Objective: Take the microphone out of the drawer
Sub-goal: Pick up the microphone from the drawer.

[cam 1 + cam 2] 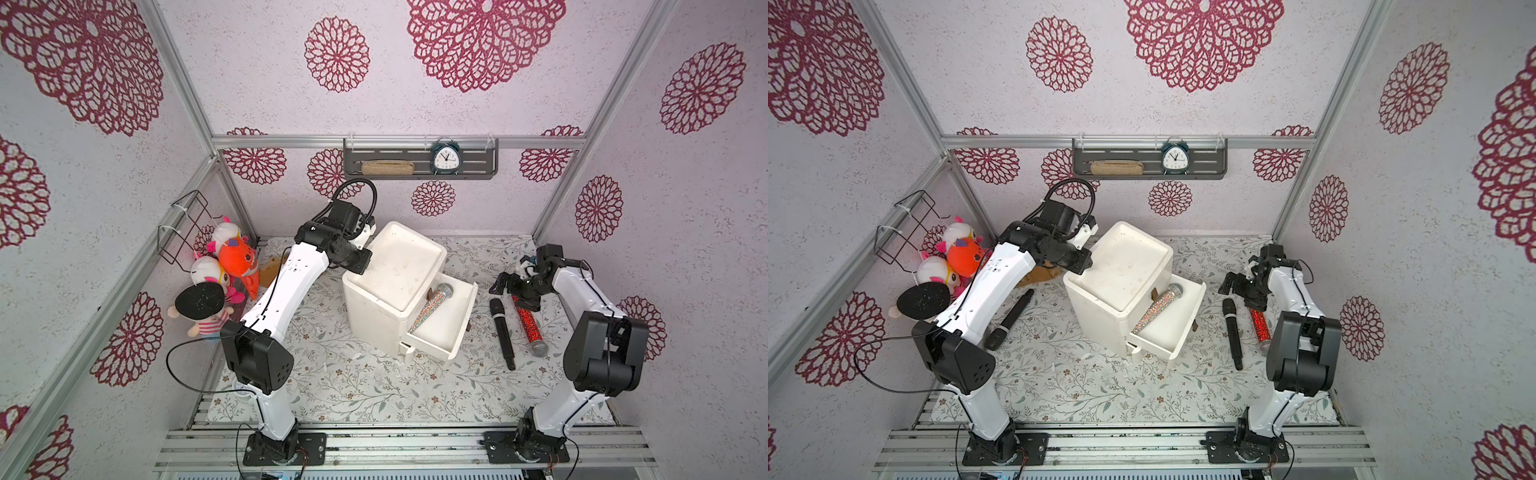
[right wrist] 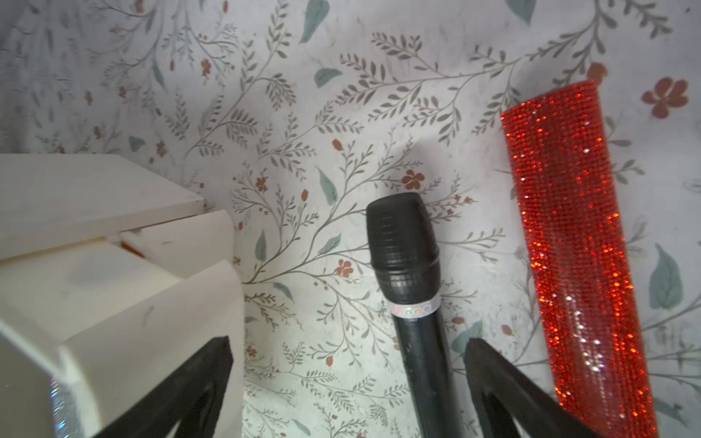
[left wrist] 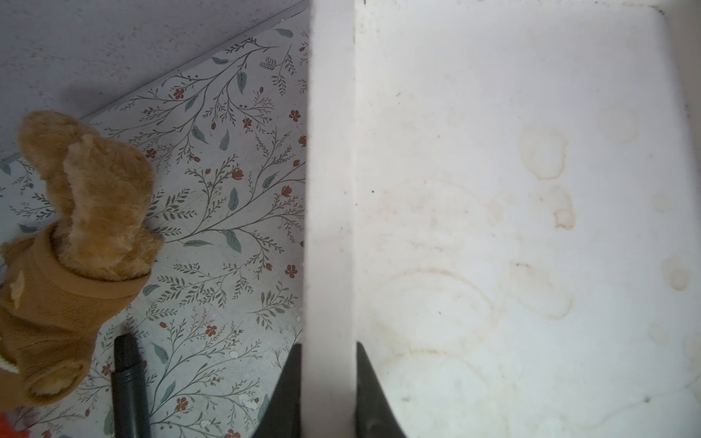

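A white cabinet (image 1: pixel 395 266) is set on the floral tabletop (image 1: pixel 353 386), and its upper drawer (image 1: pixel 465 320) is pulled out. The silver glitter microphone (image 1: pixel 432 305) is laid diagonally inside that drawer in both top views (image 1: pixel 1156 309), its mesh head towards the far corner and its tail at the near corner. Nothing is touching it.

The left fingers (image 3: pixel 282 398) are closed on the raised rim of the cabinet's top, and the white wall is seen clamped between them in the left wrist view. A brown plush toy (image 3: pixel 76 242) and the end of a black microphone (image 3: pixel 127 379) are seen on the tabletop beside the cabinet.

The right fingers (image 2: pixel 212 356) are spread wide and held over the tabletop to the right of the drawer. Another black microphone (image 2: pixel 406 258) is seen between them, with a gap on each side, and a red glitter microphone (image 2: pixel 572 227) is laid just beside it. In a top view both (image 1: pixel 502 332) (image 1: pixel 527 322) are laid on the tabletop, roughly parallel.
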`<state>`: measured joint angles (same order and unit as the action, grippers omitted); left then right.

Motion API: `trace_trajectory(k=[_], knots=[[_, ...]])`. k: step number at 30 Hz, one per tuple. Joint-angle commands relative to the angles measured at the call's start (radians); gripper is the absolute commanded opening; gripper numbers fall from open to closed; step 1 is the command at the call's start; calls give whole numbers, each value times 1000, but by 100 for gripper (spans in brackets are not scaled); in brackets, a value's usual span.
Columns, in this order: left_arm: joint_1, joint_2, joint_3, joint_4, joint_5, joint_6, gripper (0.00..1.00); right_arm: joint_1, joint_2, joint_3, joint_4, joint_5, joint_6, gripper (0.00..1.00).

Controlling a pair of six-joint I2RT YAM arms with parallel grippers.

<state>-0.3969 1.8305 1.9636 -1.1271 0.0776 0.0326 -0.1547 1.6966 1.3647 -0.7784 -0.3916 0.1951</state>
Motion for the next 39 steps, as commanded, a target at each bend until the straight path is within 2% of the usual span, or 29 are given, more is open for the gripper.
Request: trace_trajectory(k=[1, 5, 9, 12, 19, 20, 21, 24, 26, 29, 35, 39], knots=[[2, 7, -15, -28, -4, 9, 0, 2, -63, 12, 74, -146, 59, 99], [2, 6, -12, -29, -4, 8, 0, 38, -86, 57, 33, -187, 104, 99], [2, 5, -12, -27, -4, 7, 0, 131, -93, 147, -80, -78, 162, 99], [2, 5, -9, -28, -3, 7, 0, 198, -83, 216, -151, -26, 278, 98], [2, -7, -12, -30, -13, 10, 0, 369, -142, 231, -93, 107, 500, 88], [2, -9, -15, -30, -12, 11, 0, 393, -152, 226, -78, 131, 522, 90], [3, -9, -16, -27, -12, 12, 0, 414, -159, 221, -63, 151, 539, 97], [2, -9, -14, -28, -12, 10, 0, 463, -151, 236, -69, 195, 614, 99], [3, -8, -14, -28, -9, 10, 0, 512, -146, 262, -108, 291, 671, 99], [2, -11, -16, -28, -10, 8, 0, 580, -159, 246, -111, 385, 761, 99], [2, -8, -16, -25, -8, 6, 0, 617, -162, 129, -75, 373, 922, 99], [2, -16, -26, -21, -15, 9, 0, 635, -167, 77, -36, 367, 951, 99]])
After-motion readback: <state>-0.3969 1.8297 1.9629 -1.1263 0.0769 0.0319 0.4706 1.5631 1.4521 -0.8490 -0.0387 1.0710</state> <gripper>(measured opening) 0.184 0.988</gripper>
